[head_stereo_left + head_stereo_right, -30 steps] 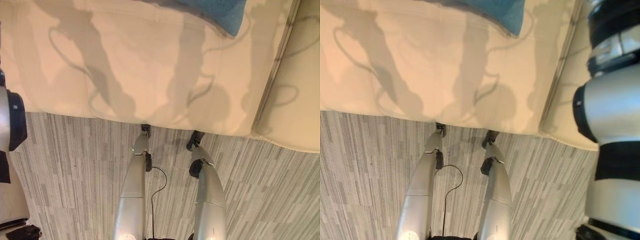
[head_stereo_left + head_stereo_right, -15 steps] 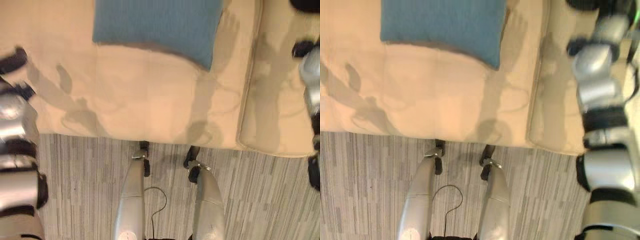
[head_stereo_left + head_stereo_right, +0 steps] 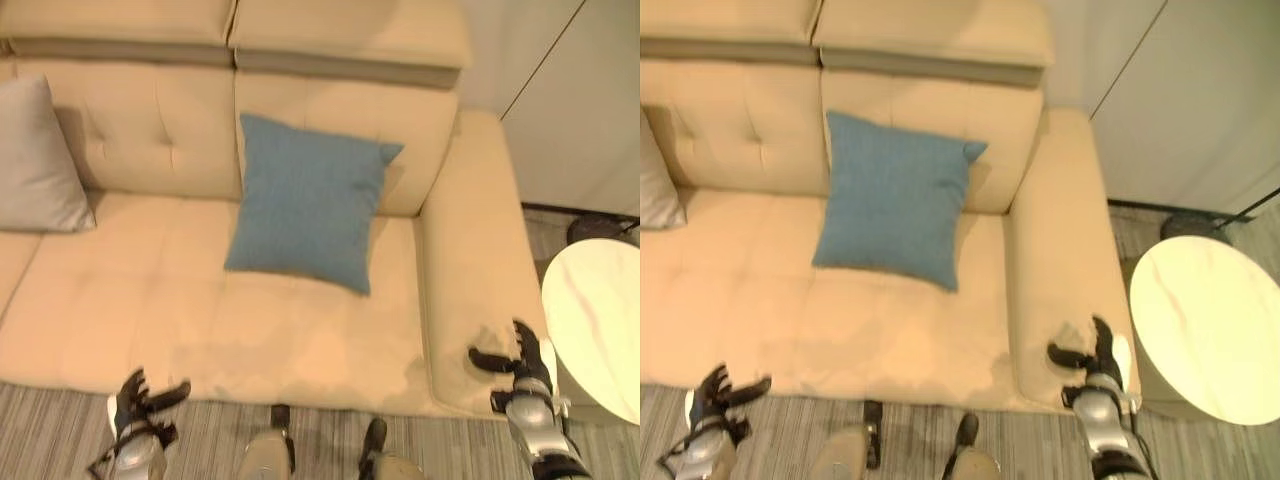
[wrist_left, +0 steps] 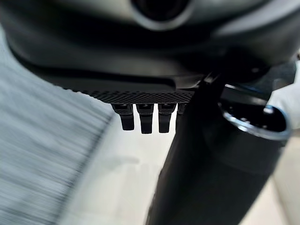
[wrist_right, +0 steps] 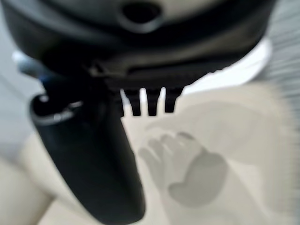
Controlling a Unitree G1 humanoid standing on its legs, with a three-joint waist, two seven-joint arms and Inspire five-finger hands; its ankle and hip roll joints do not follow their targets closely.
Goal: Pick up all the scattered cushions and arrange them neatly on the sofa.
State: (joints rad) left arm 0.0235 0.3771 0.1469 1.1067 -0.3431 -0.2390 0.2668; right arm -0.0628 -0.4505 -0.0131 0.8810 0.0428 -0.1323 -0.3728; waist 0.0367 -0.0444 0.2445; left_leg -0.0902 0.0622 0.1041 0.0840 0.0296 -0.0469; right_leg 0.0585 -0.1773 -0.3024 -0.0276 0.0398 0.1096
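Leaning against the backrest of the cream sofa (image 3: pixel 300 340) are two cushions: one blue cushion (image 3: pixel 308 203) near the middle and one grey cushion (image 3: pixel 38 160) at the robot's left. Both hands are hovering empty with fingers spread, the left hand (image 3: pixel 140 402) over the seat's front edge, the right hand (image 3: pixel 516 362) over the armrest beside one round table (image 3: pixel 1205 330).

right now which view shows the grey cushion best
The left eye view: the grey cushion leans against the sofa backrest at its left end, most of it in frame. The right eye view catches just a sliver at the picture's edge. In both wrist views the hands block the view.
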